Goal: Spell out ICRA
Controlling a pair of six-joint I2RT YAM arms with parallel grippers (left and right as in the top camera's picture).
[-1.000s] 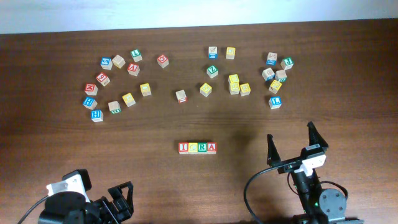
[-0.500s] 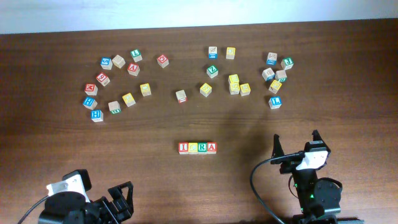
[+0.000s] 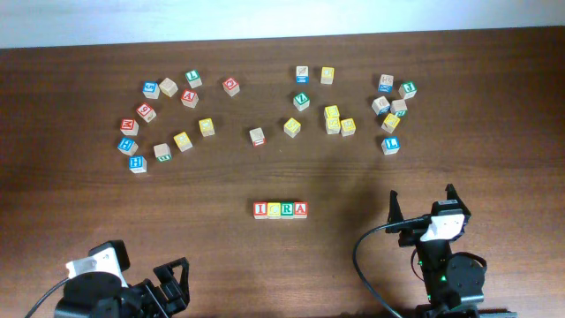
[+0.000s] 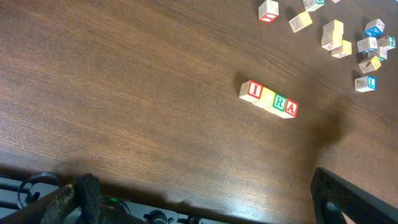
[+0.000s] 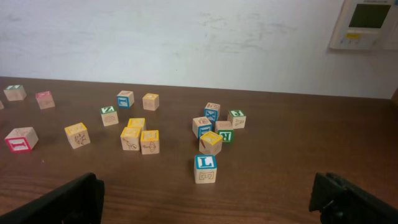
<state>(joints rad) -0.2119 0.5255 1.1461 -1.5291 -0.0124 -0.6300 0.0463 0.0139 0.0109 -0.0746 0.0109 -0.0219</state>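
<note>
Four letter blocks stand side by side in a row (image 3: 281, 209) near the middle of the table, reading I, C, R, A; the left wrist view shows the row (image 4: 268, 99) too. My left gripper (image 3: 174, 284) is open at the front left corner, well away from the row, and its jaws (image 4: 205, 208) hold nothing. Right of the row and nearer the front edge, my right gripper (image 3: 422, 203) is open and empty. Its jaws (image 5: 208, 205) face the far blocks.
Loose letter blocks lie scattered across the far half of the table: a cluster at the left (image 3: 159, 115), a few in the middle (image 3: 332, 118) and a cluster at the right (image 3: 390, 106). A blue L block (image 5: 205, 168) is the nearest one ahead of the right gripper.
The right arm has lowered and shifted a little sideways, then held still. The left arm and the blocks have not moved.
</note>
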